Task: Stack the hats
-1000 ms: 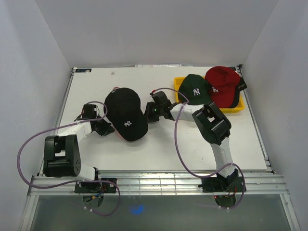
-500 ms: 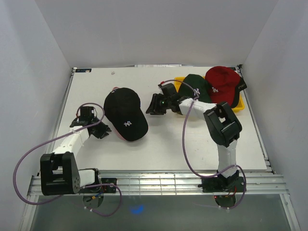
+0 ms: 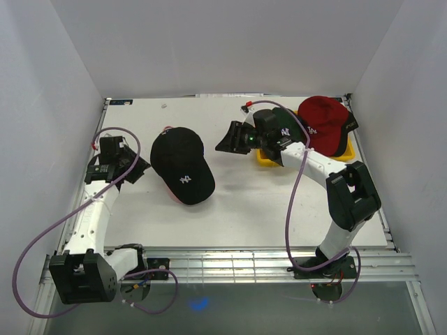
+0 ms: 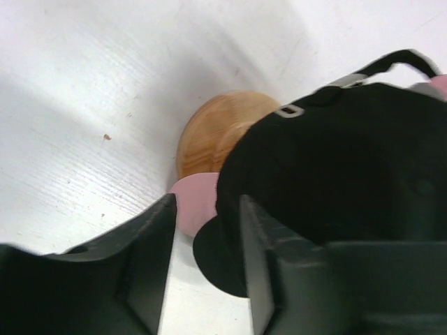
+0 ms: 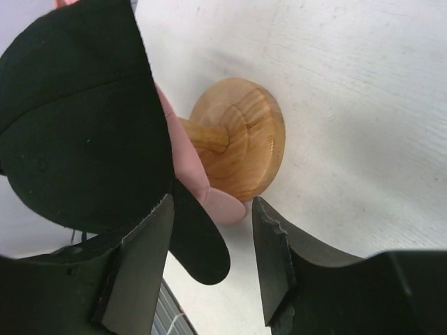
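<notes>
A black NY cap [image 3: 181,162] sits over a pink cap [image 3: 172,196] on a wooden stand; both wrist views show the black cap [image 4: 349,160] [image 5: 77,118], pink brim [image 4: 194,202] [image 5: 209,195] and stand [image 4: 213,136] [image 5: 237,143]. A dark green NY cap [image 3: 292,132] and a red cap [image 3: 323,122] lie in the yellow tray [image 3: 265,157]. My left gripper [image 3: 136,166] is open and empty, left of the stack. My right gripper [image 3: 227,143] is open and empty, between stack and tray.
The yellow tray stands at the back right near the right wall. White walls close in the table on three sides. A metal rail runs along the near edge [image 3: 223,262].
Both grippers have drawn back from the black cap: the left one went left and away, the right one went right toward the tray. The black cap stays on the stand.
</notes>
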Robot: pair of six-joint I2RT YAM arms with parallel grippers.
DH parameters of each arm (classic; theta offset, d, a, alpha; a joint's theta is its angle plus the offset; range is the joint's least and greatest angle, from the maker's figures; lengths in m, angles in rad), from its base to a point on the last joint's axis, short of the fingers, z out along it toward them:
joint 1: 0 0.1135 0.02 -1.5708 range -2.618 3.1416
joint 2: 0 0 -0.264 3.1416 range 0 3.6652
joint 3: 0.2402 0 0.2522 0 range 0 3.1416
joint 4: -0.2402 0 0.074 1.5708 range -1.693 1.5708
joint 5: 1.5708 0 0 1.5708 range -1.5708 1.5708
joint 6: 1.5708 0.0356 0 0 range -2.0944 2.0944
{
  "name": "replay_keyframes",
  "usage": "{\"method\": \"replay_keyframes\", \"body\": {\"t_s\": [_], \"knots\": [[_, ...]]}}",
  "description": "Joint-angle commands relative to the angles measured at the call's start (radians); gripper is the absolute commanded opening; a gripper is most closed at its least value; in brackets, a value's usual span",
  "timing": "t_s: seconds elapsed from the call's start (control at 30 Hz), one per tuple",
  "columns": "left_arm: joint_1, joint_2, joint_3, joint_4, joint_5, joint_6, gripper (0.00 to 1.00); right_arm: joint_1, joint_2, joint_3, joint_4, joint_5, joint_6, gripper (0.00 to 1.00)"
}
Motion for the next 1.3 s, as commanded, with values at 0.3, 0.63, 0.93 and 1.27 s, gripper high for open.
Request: {"method": "replay_keyframes", "body": {"t_s": [0.3, 0.63, 0.93, 1.27], "knots": [[0.006, -0.026, 0.170, -0.047, 0.101, 0.054, 0.69, 0.002, -0.020, 0.012, 0.160, -0.166, -0.015, 0.58], [0.000, 0.002, 0.224, -0.056, 0.152, 0.088, 0.70, 0.007, -0.035, -0.151, 0.273, -0.198, -0.002, 0.58], [-0.005, -0.001, 0.228, -0.060, 0.167, 0.108, 0.70, 0.062, -0.034, -0.311, 0.450, -0.269, 0.025, 0.61], [-0.011, 0.007, 0.227, -0.061, 0.150, 0.121, 0.70, 0.102, 0.012, -0.386, 0.554, -0.243, 0.073, 0.60]]}}
